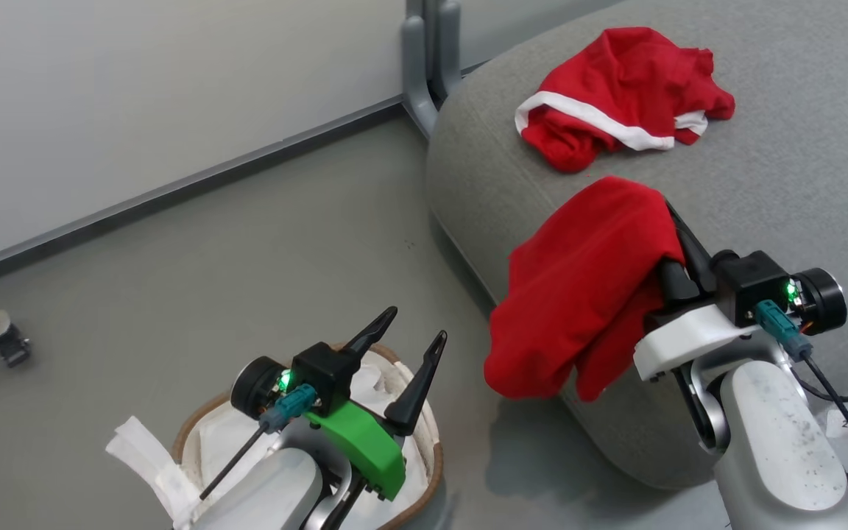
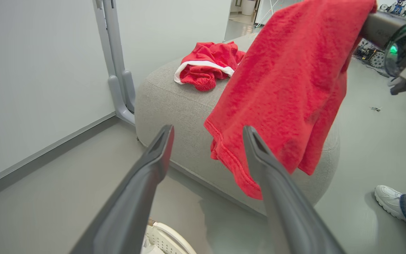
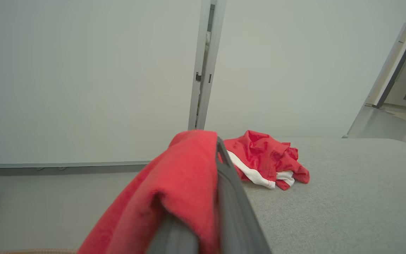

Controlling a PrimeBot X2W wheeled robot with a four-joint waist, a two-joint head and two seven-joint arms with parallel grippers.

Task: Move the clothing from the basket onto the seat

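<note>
Clothing (image 1: 578,294): a plain red piece, clamped in the right hand (image 1: 678,232) and hanging in loose folds over the near edge of the seat (image 1: 799,147); it may brush the seat's side, but the views do not settle that.
Left hand (image 1: 417,324): nearest, released, its two dark fingers spread wide with nothing between them, held above the basket (image 1: 190,430).
Basket: on the floor (image 1: 210,258) at the lower left, brown rim showing, with white cloth lying inside it.
Right hand: clenched on the clothing, fingers together and mostly wrapped in red cloth, above the seat's near corner.
Seat: a big grey cushion with rounded corners, just beyond the basket.
Trimmed garment (image 1: 615,96): a second red piece with white edging, lying crumpled on top of the seat, apart from the held clothing.
Person: a white shoe (image 2: 388,199) and a denim leg stand on the floor beside the seat.
Post (image 1: 424,66): grey, upright against the pale wall (image 1: 137,88) behind the seat.
</note>
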